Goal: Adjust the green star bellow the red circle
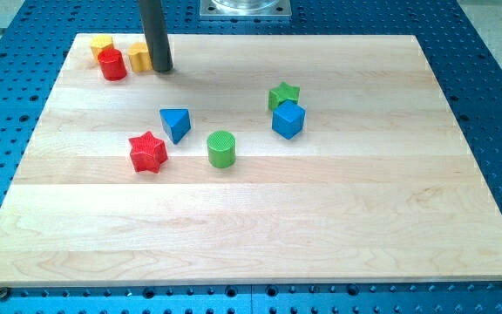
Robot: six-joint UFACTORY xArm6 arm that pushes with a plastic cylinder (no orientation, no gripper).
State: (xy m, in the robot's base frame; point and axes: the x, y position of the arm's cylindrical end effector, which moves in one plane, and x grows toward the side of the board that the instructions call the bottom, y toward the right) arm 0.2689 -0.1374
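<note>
Pale wood board (260, 235) on blue perforated metal bench (495, 87); grey mount plate (245, 9) at view's top; even light.

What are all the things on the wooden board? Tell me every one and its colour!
red circle: 1, red, top left corner of the view
yellow blocks: 2, yellow, one behind the red circle, the other on its right
green star: 1, green, right of centre
blue cube: 1, blue, touching the green star, just below it
blue triangle: 1, blue, centre left
red star: 1, red, below-left of the triangle
green cylinder: 1, green, centre
board: 1, pale wood
my tip: 1, dark rod, beside the right yellow block
</note>
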